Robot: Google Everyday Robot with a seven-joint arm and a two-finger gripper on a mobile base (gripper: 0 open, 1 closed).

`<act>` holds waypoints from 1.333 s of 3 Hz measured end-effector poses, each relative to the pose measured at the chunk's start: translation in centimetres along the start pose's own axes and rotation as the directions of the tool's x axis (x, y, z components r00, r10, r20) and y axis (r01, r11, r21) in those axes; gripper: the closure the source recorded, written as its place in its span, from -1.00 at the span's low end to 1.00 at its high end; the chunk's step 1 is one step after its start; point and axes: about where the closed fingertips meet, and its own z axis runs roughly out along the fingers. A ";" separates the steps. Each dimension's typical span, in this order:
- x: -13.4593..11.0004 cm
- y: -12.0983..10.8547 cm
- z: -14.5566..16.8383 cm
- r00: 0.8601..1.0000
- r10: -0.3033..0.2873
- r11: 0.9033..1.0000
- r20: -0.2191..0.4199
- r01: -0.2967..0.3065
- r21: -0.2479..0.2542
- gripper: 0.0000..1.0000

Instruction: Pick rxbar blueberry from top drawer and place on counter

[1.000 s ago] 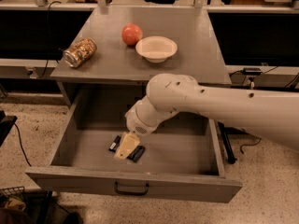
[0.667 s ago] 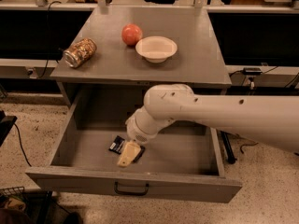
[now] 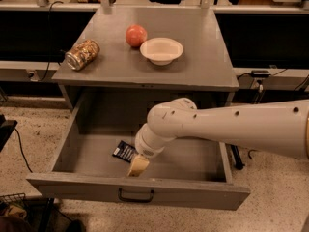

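Note:
The top drawer [image 3: 72,129] is pulled open, its front panel with a dark pull handle [image 3: 136,195] nearest the camera. The rxbar blueberry [image 3: 124,151], a flat dark navy bar, lies on the drawer floor left of middle. My gripper [image 3: 138,165] is down inside the drawer, just right of the bar and a little nearer the front, with its tip close to the drawer floor. The white arm reaches in from the right. The counter [image 3: 203,62] is the grey top above the drawer.
On the counter lie a shiny can on its side [image 3: 82,54], a red apple [image 3: 136,35] and a white bowl [image 3: 161,50]. Dark shelving and cables run behind the cabinet. The floor around it is speckled.
My gripper has moved a little toward the drawer's front and lower. The bar stays where it lay and shows more fully to the gripper's left.

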 end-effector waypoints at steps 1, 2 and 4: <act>0.7 0.0 1.2 1.000 0.011 1.000 -0.019 -0.011 -0.009 -0.29; 1.1 0.1 2.0 0.999 0.030 0.999 -0.015 -0.031 -0.034 0.18; 0.9 0.0 1.5 0.999 0.030 0.999 -0.015 -0.031 -0.034 0.83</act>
